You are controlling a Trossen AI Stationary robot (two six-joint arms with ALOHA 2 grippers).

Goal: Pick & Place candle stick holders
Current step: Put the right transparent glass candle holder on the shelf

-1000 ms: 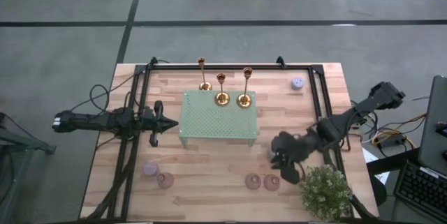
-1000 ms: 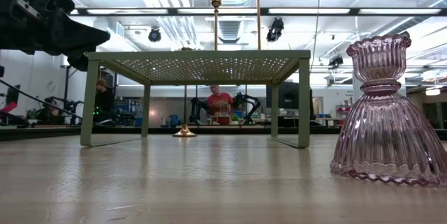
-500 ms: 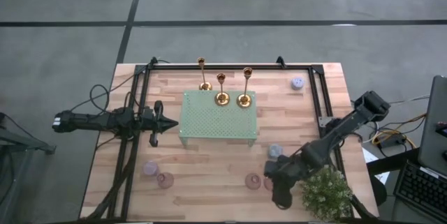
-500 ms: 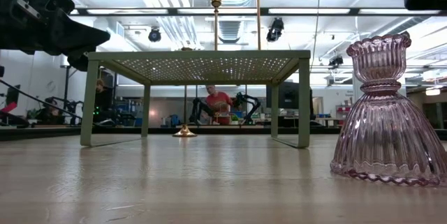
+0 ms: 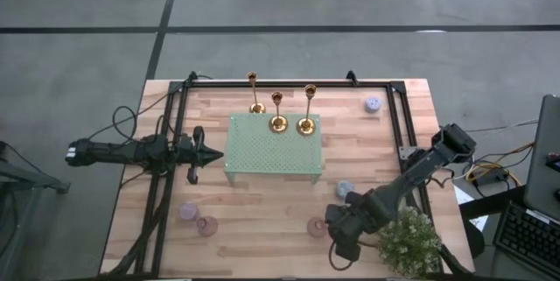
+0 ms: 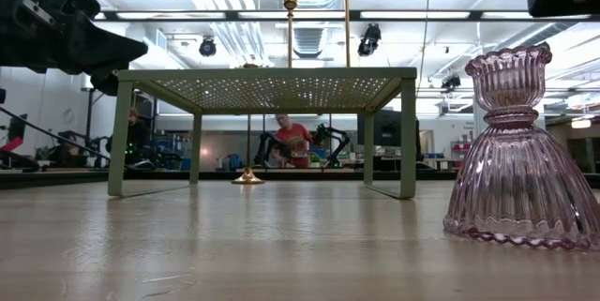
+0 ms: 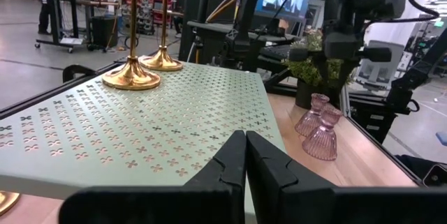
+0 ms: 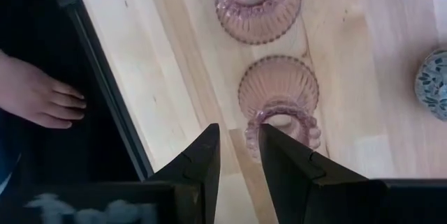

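Three gold candle stick holders stand at the far middle. One (image 5: 255, 94) rests its round base on the table behind the green perforated rack (image 5: 262, 154). The other two (image 5: 277, 113) (image 5: 307, 110) stand on the rack's far edge. My right gripper (image 8: 239, 137) points steeply down at the near right, fingers slightly apart, over a pink ribbed glass piece (image 8: 278, 88). A second pink piece (image 5: 317, 226) stands beside it. My left gripper (image 5: 198, 152) waits shut and level, left of the rack. My right gripper comes from above at the pink glass piece's top cup (image 8: 253, 139). Part of the cup's rim shows in the gap between the fingers, and one finger (image 8: 283, 158) covers some of the rest. I cannot tell whether either finger touches it.
A potted plant (image 5: 407, 239) stands right beside my right arm at the near right corner. A blue-grey round piece (image 5: 345, 189) and a lavender one (image 5: 373, 103) sit on the right, with two pinkish pieces (image 5: 197, 218) at the near left. A person's limb (image 8: 38, 98) shows beyond the black rail.
My right gripper has moved toward the table's near edge and down, tipping more steeply downward. It left the blue-grey piece uncovered and now stands over one pink glass piece, hiding it in the high view.
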